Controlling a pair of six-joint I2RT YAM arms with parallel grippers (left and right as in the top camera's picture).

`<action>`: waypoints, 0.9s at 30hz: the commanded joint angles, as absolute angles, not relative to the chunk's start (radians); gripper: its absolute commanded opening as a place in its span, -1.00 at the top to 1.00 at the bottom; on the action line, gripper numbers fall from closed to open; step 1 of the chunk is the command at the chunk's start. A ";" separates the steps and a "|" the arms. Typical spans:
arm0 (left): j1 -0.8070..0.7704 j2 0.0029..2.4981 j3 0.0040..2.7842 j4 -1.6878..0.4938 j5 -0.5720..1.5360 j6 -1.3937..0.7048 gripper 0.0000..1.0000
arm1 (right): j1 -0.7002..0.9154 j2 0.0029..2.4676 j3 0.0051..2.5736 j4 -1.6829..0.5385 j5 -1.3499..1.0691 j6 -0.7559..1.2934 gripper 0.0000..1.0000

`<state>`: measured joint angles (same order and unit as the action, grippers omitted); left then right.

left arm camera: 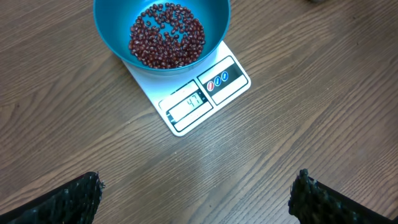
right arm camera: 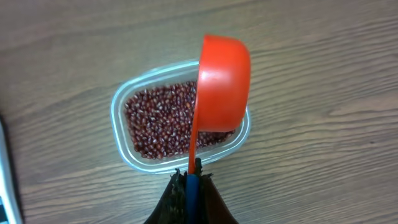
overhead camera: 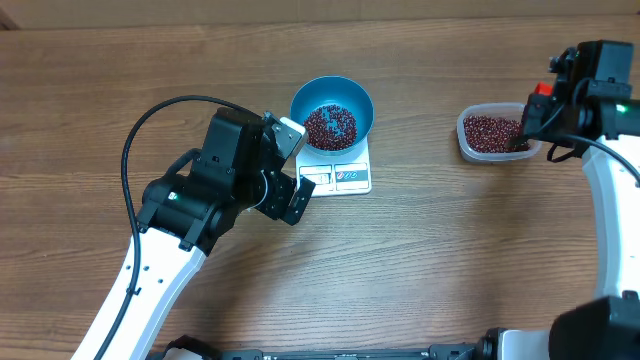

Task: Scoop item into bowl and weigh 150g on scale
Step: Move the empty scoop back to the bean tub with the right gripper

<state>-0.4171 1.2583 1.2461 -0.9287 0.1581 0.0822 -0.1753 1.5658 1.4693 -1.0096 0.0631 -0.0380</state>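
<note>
Some table [left arm camera: 311,124] between spread left fingers [left arm camera: 68,199] and scale [left arm camera: 199,99] edge; right fingers [right arm camera: 166,208] tight on scoop [right arm camera: 224,81] over tub [right arm camera: 115,109]

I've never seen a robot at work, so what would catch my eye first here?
A bright blue bowl of dark red-brown beans sits on a white scale at mid-table. Off to the right, the right tool grips an orange-red scoop by its handle, tipped over a clear tub of more beans.
</note>
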 commanded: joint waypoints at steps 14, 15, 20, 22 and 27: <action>-0.413 1.257 1.241 -0.931 0.173 0.101 -0.99 | -0.161 1.733 1.441 -0.953 0.091 -0.079 0.93; -0.413 1.257 1.240 -0.931 0.173 0.101 -0.99 | -0.155 1.733 1.441 -0.951 0.090 -0.095 0.93; -0.413 1.257 1.240 -0.931 0.173 0.101 -0.99 | -0.115 1.747 1.441 -0.944 0.187 -0.122 0.93; -0.413 1.257 1.240 -0.931 0.173 0.101 -0.99 | -0.106 1.761 1.441 -0.951 0.218 -0.122 0.93; -0.413 1.257 1.240 -0.931 0.173 0.101 -0.99 | -0.106 1.799 1.441 -0.956 0.221 -0.122 0.93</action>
